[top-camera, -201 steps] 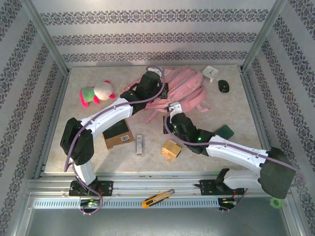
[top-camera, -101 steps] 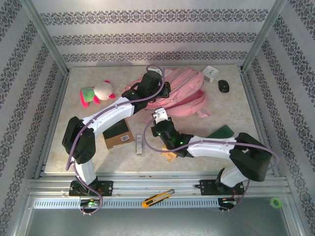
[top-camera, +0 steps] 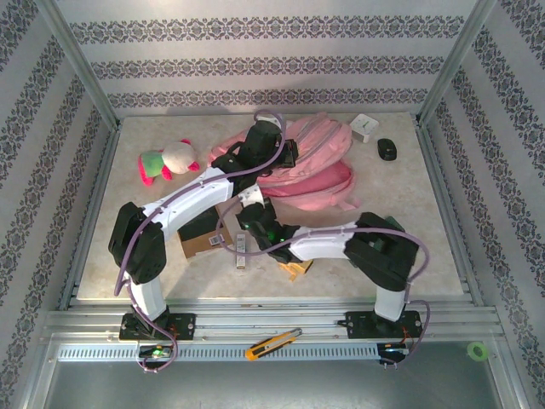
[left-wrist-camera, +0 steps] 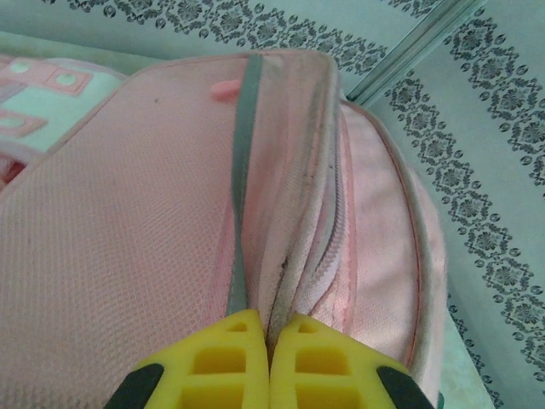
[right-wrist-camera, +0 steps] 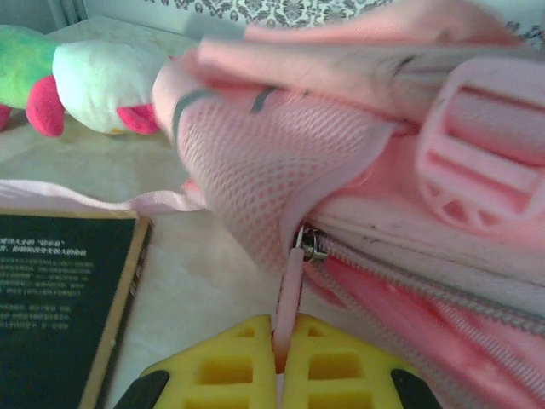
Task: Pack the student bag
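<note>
On the near rail lies a yellow utility knife (top-camera: 272,342). On the table (top-camera: 426,247), a brown box (top-camera: 204,239) with a black face carries a white barcode sticker. The right wrist view shows lines of white print on that face, too blurred to read. The right gripper (right-wrist-camera: 278,331) is clamped tight on the pink zipper pull (right-wrist-camera: 289,285) at the near edge of the student bag (top-camera: 315,162), which lies at the far middle of the table. The left gripper (left-wrist-camera: 268,328) sits on the bag's top, jaws pressed together, with a fabric fold running into their seam; whether it is pinched cannot be told. Left of the bag lies a plush toy (top-camera: 169,160); to its right are a white box (top-camera: 364,126) and a black mouse (top-camera: 387,149).
</note>
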`<act>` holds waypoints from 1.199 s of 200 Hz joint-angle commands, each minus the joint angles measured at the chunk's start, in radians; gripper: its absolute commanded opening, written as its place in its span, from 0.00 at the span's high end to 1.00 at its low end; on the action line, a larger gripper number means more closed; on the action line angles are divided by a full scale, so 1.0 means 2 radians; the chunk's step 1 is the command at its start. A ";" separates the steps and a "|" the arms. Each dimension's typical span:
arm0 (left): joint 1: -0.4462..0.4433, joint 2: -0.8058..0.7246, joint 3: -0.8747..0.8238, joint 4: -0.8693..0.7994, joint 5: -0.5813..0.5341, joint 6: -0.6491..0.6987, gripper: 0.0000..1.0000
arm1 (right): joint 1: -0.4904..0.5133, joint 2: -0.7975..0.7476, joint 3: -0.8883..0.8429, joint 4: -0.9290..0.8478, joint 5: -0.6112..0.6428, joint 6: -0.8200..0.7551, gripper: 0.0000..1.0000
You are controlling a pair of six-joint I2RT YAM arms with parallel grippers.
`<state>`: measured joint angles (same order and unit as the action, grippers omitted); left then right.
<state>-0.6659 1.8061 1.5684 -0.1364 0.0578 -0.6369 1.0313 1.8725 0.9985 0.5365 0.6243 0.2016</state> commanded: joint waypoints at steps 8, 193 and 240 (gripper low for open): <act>-0.017 -0.007 0.025 0.065 0.033 -0.025 1.00 | 0.001 0.039 0.053 0.034 -0.045 -0.010 1.00; 0.048 -0.029 -0.076 0.103 0.091 0.230 1.00 | -0.046 -0.294 -0.089 -0.227 -0.259 0.197 0.29; 0.060 -0.052 -0.128 0.167 0.159 0.274 1.00 | -0.214 -0.357 -0.090 -0.297 -0.407 0.327 0.25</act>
<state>-0.5621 1.7809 1.3220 0.0360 0.2886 -0.1703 0.7357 1.1992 0.8200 0.0582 0.0143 0.6979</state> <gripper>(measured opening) 0.051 0.733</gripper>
